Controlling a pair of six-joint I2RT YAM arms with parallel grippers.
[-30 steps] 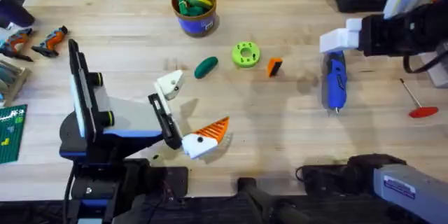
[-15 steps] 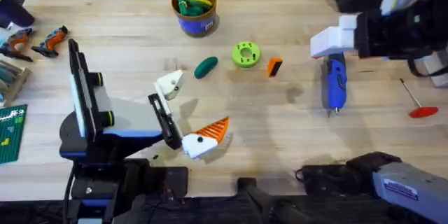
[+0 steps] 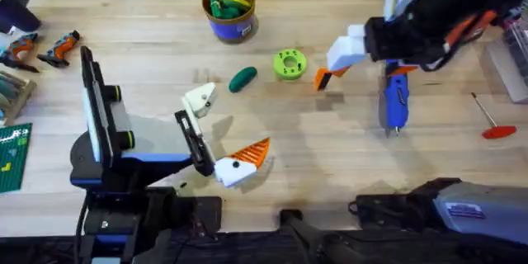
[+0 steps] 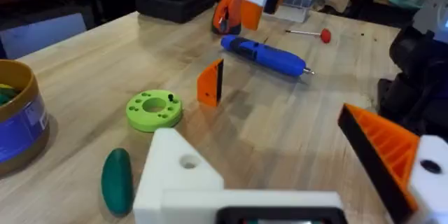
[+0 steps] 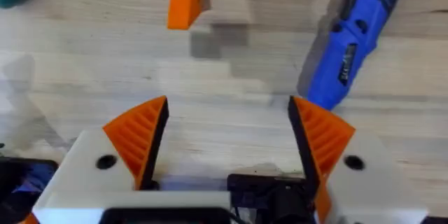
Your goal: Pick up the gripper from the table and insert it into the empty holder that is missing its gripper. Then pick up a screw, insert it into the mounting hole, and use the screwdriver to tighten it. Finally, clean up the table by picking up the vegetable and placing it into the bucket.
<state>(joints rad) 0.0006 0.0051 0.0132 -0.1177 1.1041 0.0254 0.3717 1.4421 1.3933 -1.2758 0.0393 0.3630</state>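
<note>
The gripper (image 3: 322,78), a small orange wedge with a black side, stands on the table (image 3: 148,33) right of a lime disc. My right gripper (image 3: 341,58) hovers just right of it, open and empty; in the right wrist view its orange pads (image 5: 140,138) flank bare wood, with the wedge (image 5: 185,3) ahead. The blue screwdriver (image 3: 395,99) lies under the right arm. My left gripper (image 3: 224,128) is open, its white holder (image 3: 200,99) bare of a tip. The dark green vegetable (image 3: 242,78) lies near it. The blue bucket (image 3: 229,12) stands at the back.
A lime-green disc with holes (image 3: 289,64) sits between vegetable and wedge. A thin rod with a red handle (image 3: 492,120) lies at the right. Small tools (image 3: 41,48) and a green board (image 3: 12,157) are at the left edge. The bucket holds green and yellow items.
The right arm has swung left from the table's right edge, passing over the screwdriver to just beside the orange wedge. The left arm has not moved.
</note>
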